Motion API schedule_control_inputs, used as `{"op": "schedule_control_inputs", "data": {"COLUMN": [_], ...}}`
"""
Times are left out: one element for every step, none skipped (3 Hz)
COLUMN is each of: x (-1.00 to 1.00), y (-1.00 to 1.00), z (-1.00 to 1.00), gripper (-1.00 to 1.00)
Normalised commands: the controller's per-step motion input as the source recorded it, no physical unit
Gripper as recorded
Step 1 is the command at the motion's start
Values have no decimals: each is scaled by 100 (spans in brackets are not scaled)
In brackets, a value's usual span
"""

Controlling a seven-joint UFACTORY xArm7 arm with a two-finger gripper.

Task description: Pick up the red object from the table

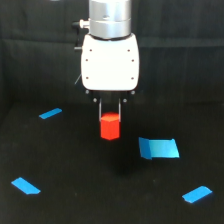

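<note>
Soft, slightly blurred exterior view: even light falls from the front and above, leaving the white gripper head [110, 62] bright but still clearly defined while the black table [75, 200] and backdrop swallow detail. A faint shadow pools on the table below the red object [109, 127]. Blue tape pieces [159, 148] glow saturated, edges fuzzy.

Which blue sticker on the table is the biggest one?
The wide blue tape piece on the exterior view's right, just beside the red object in the gripper. It is a broad rectangle; the other three are smaller strips.
</note>
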Motion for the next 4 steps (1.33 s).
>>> {"op": "schedule_control_inputs", "data": {"x": [-13,-14,-9,-20], "y": [15,16,7,8], "z": [10,1,3,11], "gripper": [-100,-100,-100,-100]}}
